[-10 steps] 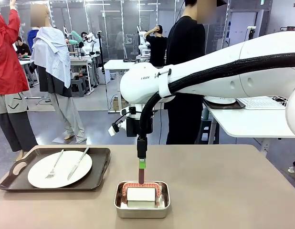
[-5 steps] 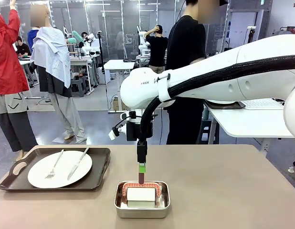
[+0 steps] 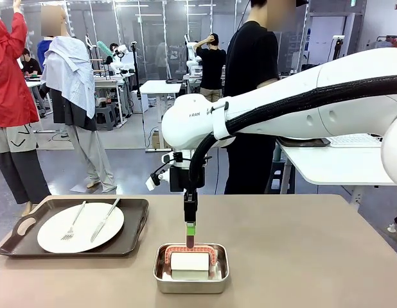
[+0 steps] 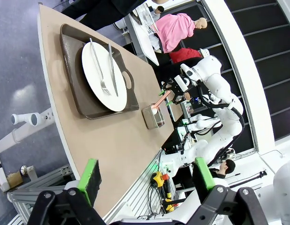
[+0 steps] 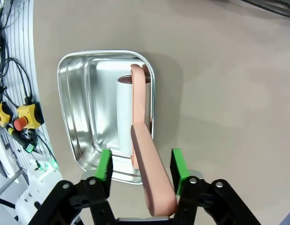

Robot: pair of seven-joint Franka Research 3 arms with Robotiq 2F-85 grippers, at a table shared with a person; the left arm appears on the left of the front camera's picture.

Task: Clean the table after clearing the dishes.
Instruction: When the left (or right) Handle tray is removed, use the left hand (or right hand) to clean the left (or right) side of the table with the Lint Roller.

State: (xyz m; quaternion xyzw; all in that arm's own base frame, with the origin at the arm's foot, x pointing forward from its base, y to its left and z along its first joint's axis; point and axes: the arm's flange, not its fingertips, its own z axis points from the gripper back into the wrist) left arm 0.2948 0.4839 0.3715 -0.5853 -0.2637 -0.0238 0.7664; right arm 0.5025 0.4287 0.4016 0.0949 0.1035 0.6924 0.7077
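Beige-brown and matte, the table (image 3: 301, 256) runs left to right before us. On its left part lies the dark brown tray (image 3: 131, 215), with its long axis left to right and a handle at each end. The white plate (image 3: 87, 224) sits inside it. On the plate we see the fork (image 3: 73, 222) and the knife (image 3: 105, 219) side by side, both slanting from near left to far right, and the fork's tines point toward the near edge.

Just right of the tray and apart from it, close to the near edge, stands a small steel pan (image 3: 191, 282). A lint roller (image 3: 189, 261) rests in it. Its white roll lies with its axis left to right, while its pink handle (image 5: 147, 164) rises out of the pan, pointing up.

The right arm (image 3: 301, 109) reaches in from the right, and the right gripper (image 3: 190, 227) hangs straight down over the pan. Its green pads (image 5: 105, 164) stand apart on either side of the handle, not clamped. We see a strip of pan between the handle and one pad, and we cannot tell whether the other pad touches.

The left gripper (image 4: 145, 164) is held clear of the table top, jaws wide apart with nothing between them. A person (image 3: 250, 96) in black stands at the far side.
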